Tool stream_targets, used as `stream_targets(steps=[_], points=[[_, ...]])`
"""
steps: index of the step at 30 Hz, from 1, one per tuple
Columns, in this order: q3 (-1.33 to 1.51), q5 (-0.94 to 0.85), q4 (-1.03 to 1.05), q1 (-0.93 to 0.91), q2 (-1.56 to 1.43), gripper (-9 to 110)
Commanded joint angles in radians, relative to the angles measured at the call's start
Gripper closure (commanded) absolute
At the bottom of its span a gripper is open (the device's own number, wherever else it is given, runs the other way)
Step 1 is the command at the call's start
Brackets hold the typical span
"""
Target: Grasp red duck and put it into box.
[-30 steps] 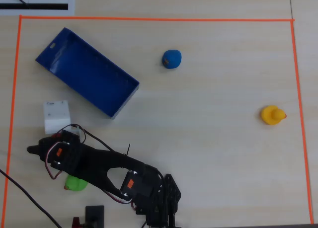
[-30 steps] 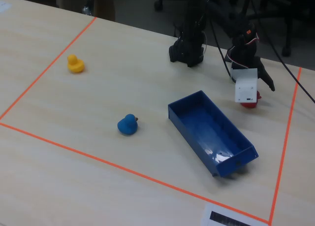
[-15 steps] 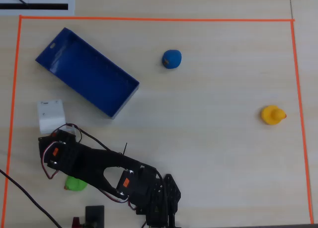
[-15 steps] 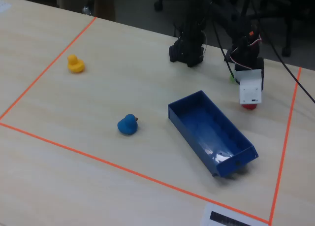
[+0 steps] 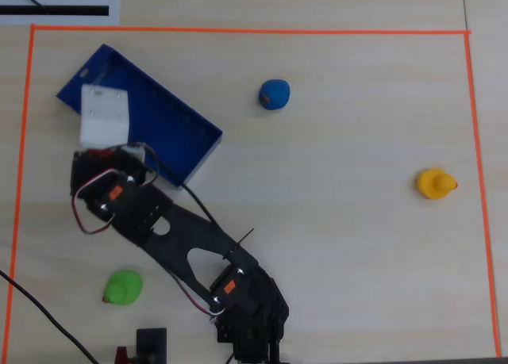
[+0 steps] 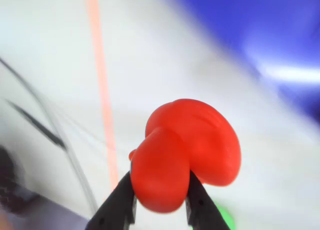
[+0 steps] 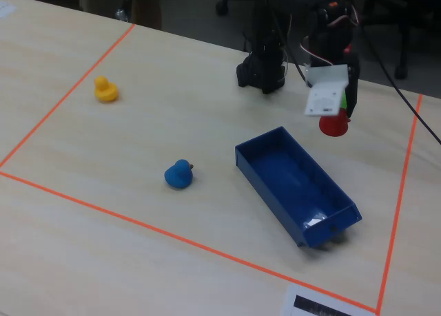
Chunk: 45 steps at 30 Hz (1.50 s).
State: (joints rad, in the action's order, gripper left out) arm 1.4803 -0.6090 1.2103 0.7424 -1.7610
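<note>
Currently the carry step is in hand: the fingers [image 6: 159, 202] are clenched on the red duck [image 6: 185, 147], one dark finger on each side of its lower lobe in the wrist view, and the duck is lifted clear of the table [image 7: 138, 123]. In the fixed view the duck [image 7: 333, 124] hangs below the white wrist housing [image 7: 325, 92], at about 1 o'clock from the blue box [image 7: 298, 185] and just beyond its far end, not yet over the open cavity. In the overhead view the housing [image 5: 104, 114] covers the duck and overlaps the box [image 5: 171, 126] near its 10 o'clock end, so the exact offset cannot be read there. The wrist view is blurred; blue box wall fills its 1 o'clock corner and an orange tape line [image 6: 102, 94] runs down at 11 o'clock. Judged from this, the next move calls for a short travel toward the box centre, then a descent between the walls before release; letting go early risks the duck striking the rim and rolling out. Blue [image 7: 178, 174], yellow [image 7: 105, 89] and green [image 5: 123, 287] ducks lie well apart and are not involved.
</note>
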Motion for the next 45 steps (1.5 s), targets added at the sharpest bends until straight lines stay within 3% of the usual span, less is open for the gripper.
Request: stream_targets(steps=[1, 10, 19, 23, 28, 29, 32, 33, 40, 45], points=[[-0.092, -0.048, -0.071, -0.126, -0.037, 101], [0.235, -0.176, -0.448, -0.276, 0.025, 101], [0.371, -0.195, -0.522, -0.233, 0.1, 101], [0.405, -0.198, -0.503, -0.219, 0.038, 76], [0.279, -0.172, -0.353, -0.218, -0.107, 68], [0.239, -0.166, -0.314, -0.225, -0.144, 70], [0.17, -0.166, -0.206, -0.25, -0.304, 97], [0.19, -0.176, -0.178, -0.261, -0.38, 101], [0.851, -0.368, -0.164, -0.42, -1.111, 101], [1.325, -0.459, -0.147, -0.525, -1.427, 101]])
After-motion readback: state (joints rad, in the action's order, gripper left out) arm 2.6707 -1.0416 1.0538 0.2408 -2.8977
